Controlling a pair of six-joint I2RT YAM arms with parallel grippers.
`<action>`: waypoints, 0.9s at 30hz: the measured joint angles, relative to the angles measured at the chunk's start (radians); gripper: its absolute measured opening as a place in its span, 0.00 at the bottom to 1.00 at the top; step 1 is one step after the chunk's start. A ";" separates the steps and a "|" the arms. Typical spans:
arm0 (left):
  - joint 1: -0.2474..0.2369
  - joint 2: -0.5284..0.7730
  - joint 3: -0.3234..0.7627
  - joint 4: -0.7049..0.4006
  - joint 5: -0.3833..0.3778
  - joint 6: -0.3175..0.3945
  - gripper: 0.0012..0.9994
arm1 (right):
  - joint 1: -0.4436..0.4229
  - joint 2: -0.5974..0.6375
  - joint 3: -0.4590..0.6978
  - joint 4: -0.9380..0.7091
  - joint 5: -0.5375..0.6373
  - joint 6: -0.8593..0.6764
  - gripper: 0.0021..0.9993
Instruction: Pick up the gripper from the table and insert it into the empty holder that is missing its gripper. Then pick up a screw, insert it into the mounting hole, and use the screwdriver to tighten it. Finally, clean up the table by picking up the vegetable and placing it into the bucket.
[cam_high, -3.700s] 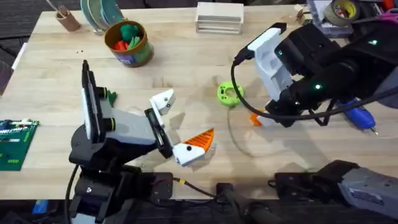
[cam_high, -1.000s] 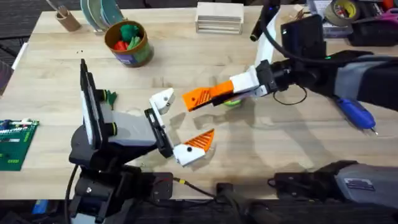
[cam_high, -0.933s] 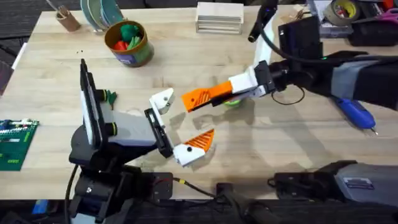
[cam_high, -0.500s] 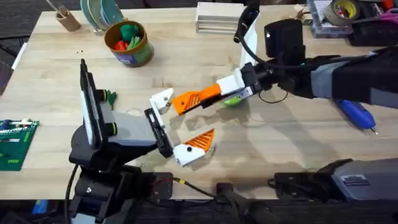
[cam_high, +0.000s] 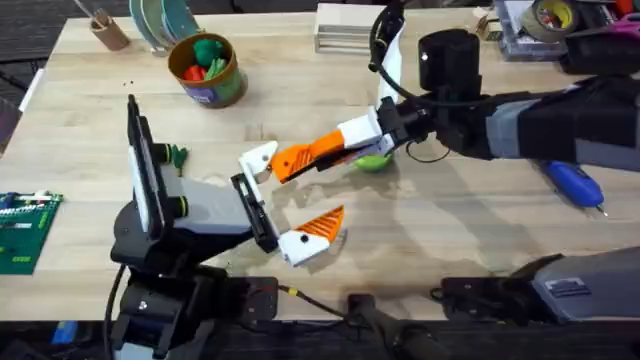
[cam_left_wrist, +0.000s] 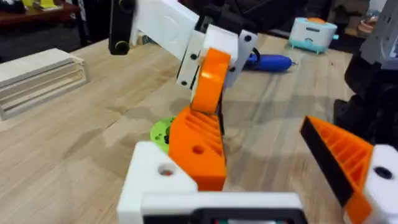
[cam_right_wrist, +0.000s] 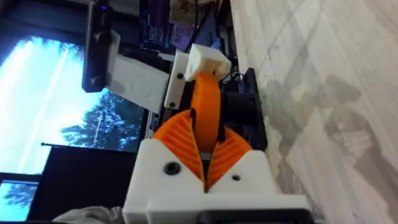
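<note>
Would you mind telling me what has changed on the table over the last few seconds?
The right gripper, shut on the orange gripper, has swung from the table's right side across to the left arm's white holder and now brings the piece up against it. The left gripper, screwdriver, vegetable and bucket stayed put.

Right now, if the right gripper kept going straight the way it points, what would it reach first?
The right gripper, carrying the orange gripper piece, points at the white holder on the left arm. It would likely meet that first; the remaining gap is hard to judge.
</note>
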 joint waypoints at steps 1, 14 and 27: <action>0.000 0.000 0.000 0.000 0.000 0.000 0.99 | 0.000 0.001 0.000 0.001 0.003 0.007 0.01; 0.011 0.001 0.000 0.004 -0.041 -0.001 0.99 | 0.034 0.025 0.000 0.159 0.082 0.174 0.01; 0.016 0.001 0.000 0.005 -0.078 -0.006 0.99 | 0.128 0.025 -0.001 0.224 0.244 0.260 0.01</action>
